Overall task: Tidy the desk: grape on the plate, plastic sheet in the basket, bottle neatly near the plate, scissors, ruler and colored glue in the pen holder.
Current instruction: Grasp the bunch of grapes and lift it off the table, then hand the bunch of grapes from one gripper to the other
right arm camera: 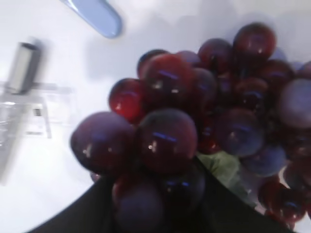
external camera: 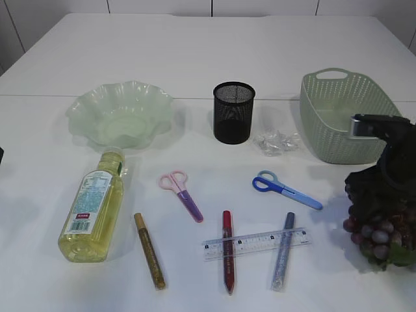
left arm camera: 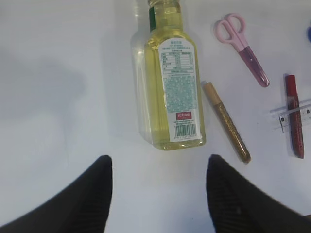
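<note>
Around the right claw (right arm camera: pixel 160 204) sits the grape (right arm camera: pixel 194 126), seemingly gripped; left claw (left arm camera: pixel 158 194) gapes high over the table near the bottle (left arm camera: pixel 172 77). Nothing is placed yet.

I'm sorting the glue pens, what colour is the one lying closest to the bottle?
Gold glitter glue pen, beside the yellow bottle; clearest in the left wrist view.

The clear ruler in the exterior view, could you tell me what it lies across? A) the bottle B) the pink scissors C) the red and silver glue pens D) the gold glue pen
C: the ruler lies crosswise over the red glue pen and the silver glue pen, while the gold glue pen lies apart to the left.
</note>
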`<state>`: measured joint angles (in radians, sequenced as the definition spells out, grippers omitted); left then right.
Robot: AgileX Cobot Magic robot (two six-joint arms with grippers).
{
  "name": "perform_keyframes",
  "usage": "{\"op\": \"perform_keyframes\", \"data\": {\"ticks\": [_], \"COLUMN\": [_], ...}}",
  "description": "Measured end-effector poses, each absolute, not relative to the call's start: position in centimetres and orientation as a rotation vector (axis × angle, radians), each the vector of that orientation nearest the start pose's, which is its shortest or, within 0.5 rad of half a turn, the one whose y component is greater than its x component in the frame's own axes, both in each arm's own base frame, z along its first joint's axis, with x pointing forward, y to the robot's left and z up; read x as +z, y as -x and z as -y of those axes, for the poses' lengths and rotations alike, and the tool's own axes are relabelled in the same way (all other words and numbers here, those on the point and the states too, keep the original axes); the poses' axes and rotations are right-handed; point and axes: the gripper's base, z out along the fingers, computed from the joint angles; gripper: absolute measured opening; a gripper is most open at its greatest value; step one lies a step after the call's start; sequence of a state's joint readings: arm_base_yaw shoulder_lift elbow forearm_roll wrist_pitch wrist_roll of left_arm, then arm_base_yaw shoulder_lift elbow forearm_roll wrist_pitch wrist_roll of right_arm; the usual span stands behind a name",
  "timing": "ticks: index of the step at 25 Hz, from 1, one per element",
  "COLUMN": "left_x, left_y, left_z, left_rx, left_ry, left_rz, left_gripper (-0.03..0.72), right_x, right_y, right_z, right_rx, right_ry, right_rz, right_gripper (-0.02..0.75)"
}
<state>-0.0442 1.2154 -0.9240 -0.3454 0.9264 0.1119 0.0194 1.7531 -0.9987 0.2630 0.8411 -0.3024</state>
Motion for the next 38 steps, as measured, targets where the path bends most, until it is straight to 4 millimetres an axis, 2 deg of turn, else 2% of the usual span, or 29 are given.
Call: {"op": "perform_keyframes", "data": {"ticks": [5, 12, 21, 24, 28, 34, 38], "left_x": [29.4, 29.4, 29.4, 29.4, 29.5, 29.9, 30.6], "left_y": [-22.6, -22.6, -22.6, -22.6, -22.6, -22.6, -22.7], "left_z": [3.5, 3.5, 3.5, 3.6, 3.9, 4.6, 5.7], "left_rx": [-0.413, -0.413, -0.414, -0.429, -0.488, -0.6, -0.755], "left_ry": [-0.012, -0.013, -0.013, -0.006, 0.018, -0.004, -0.122], "left_rz": [-2.666, -2.668, -2.669, -2.667, -2.658, -2.622, -2.525], "left_gripper": [0.44, 0.436, 0.434, 0.434, 0.433, 0.433, 0.433], "right_x": [19.7, 24.2, 33.0, 35.3, 37.5, 40.4, 41.6], "right_y": [-29.7, -27.4, -21.9, -20.9, -20.4, -20.2, -19.7], "right_z": [-2.5, -2.7, -3.7, -4.7, -6.2, -7.2, -8.6], "right_rx": [0.306, 0.328, 0.448, 0.6, 0.841, 1.014, 1.095], "right_ry": [0.262, 0.307, 0.378, 0.372, 0.404, 0.441, 0.513], "right_rz": [-2.962, -2.869, -2.622, -2.53, -2.415, -2.247, -2.175], "right_gripper": [0.254, 0.251, 0.25, 0.25, 0.25, 0.25, 0.249]}}
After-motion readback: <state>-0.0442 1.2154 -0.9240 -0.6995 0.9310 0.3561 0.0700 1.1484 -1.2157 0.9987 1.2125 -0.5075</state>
